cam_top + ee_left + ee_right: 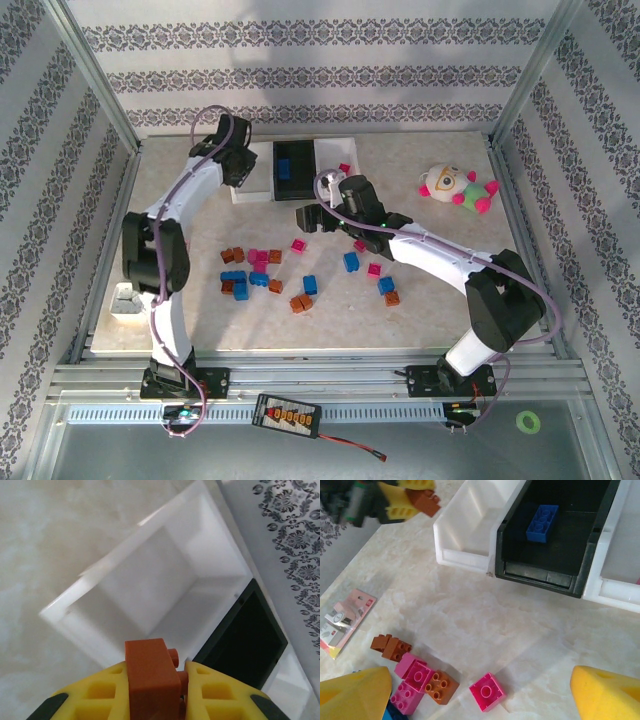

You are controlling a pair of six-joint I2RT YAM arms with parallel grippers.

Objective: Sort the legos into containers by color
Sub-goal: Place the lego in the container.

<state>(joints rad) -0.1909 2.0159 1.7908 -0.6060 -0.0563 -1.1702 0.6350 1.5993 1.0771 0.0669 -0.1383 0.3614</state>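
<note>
The left gripper [152, 680] has its jaws clenched on an orange-brown lego [150, 667], held just short of the left white bin [150, 575], so the drop-off step is in hand. The next move probably calls for carrying the brick over that bin's opening and letting go. The right gripper [308, 214], jaws released and empty, hovers near that bin above loose legos [487, 692] on the desk [520, 630].

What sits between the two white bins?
A black bin holding a blue brick, wedged between the left white bin and the right white bin; the right wrist view shows it best.
</note>
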